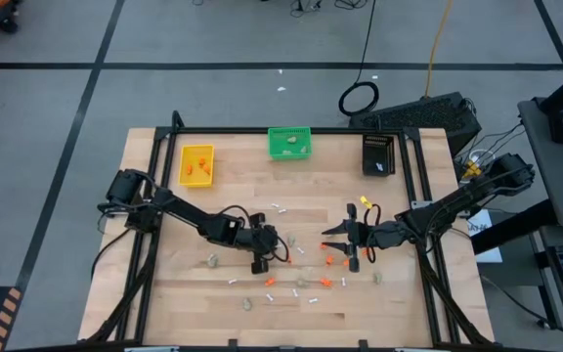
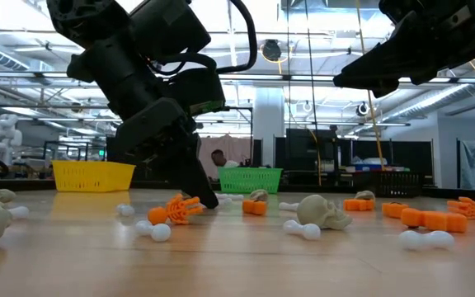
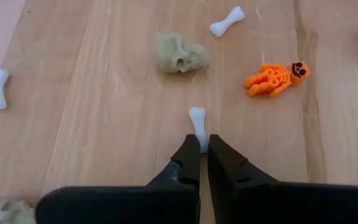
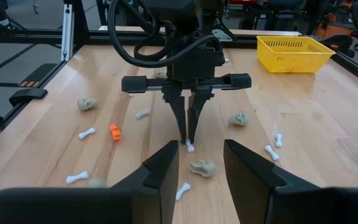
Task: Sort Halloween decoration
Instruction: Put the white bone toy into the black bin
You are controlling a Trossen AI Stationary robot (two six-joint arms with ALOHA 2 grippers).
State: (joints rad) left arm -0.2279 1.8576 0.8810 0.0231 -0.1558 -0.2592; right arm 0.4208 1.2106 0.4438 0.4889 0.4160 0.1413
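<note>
Most of the Halloween decoration (image 1: 301,279) is still loose on the surface (image 1: 164,293), so the sort looks early; starting at the left, the yellow bin (image 1: 196,164) already holds a few orange bits, the green bin (image 1: 289,143) has at least one beige lump, and what sits in the black bin (image 1: 378,154) I cannot tell. Left jaws (image 3: 198,148) are down at the surface, pressed together, empty, with a white bone (image 3: 197,122) just ahead of their tips; a beige skull (image 3: 179,53) lies beyond them, an orange skeleton (image 3: 276,77) off to one side. Right jaws (image 4: 201,163) hang spread and empty, facing the left ones, with the same skull (image 4: 202,167) between their fingers on the wood below; that arm seems to be waiting.

High view gives the bins and the whole scatter, yet the left jaws' tips are lost there; the left wrist view shows the bone lying just ahead of them; the low view adds orange pieces and bones lying near the left jaws' tips.
</note>
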